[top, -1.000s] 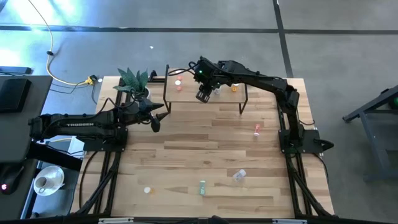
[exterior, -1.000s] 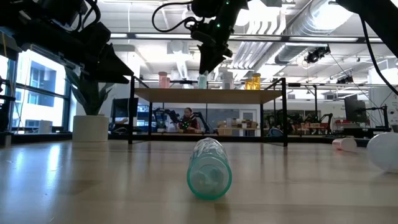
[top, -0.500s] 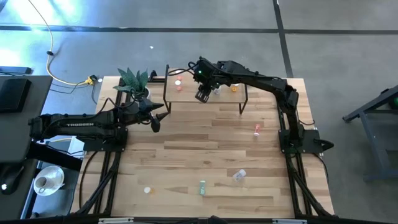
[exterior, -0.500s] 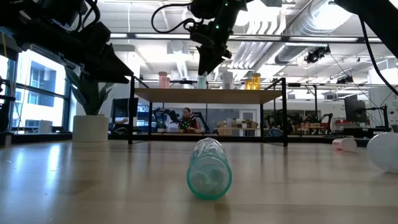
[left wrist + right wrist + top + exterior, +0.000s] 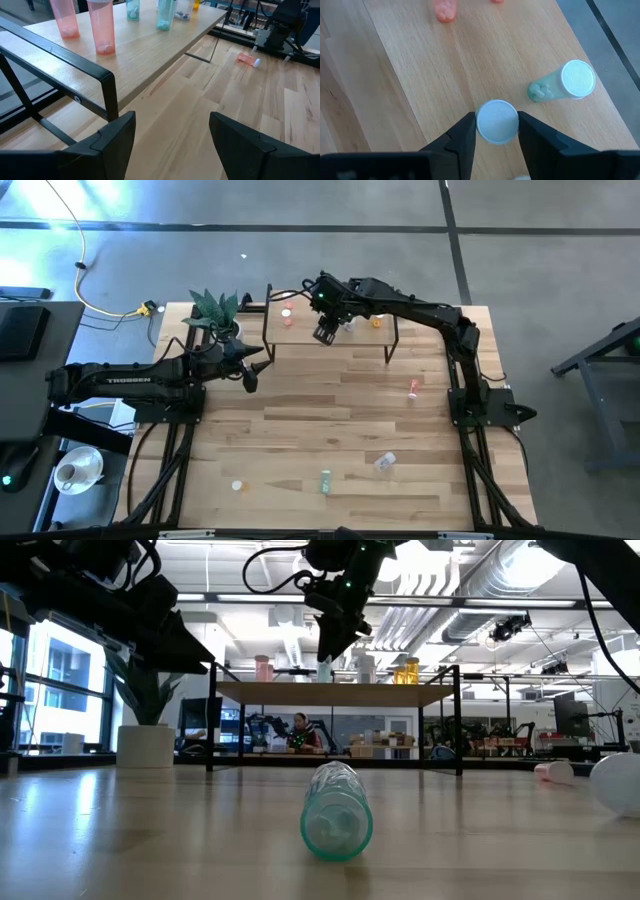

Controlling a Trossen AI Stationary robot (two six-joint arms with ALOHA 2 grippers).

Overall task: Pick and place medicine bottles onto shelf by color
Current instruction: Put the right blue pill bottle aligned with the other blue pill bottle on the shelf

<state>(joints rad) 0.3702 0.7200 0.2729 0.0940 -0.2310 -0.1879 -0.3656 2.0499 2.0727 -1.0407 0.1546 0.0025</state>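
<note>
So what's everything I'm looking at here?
Table: one, striped light wood.
Shelf: one, light wood, black legs, table's far end.
Pink bottles: three; two upright on shelf, one lying on table.
Green bottles: two upright on shelf, one lying on table.
Orange bottles: shelf's end, count unclear.
Clear bottles: one upright on shelf, one lying on table.
Plant: one, green, beside shelf.
Left gripper: open, beside shelf.
Right gripper: shut on green bottle over shelf.
</note>
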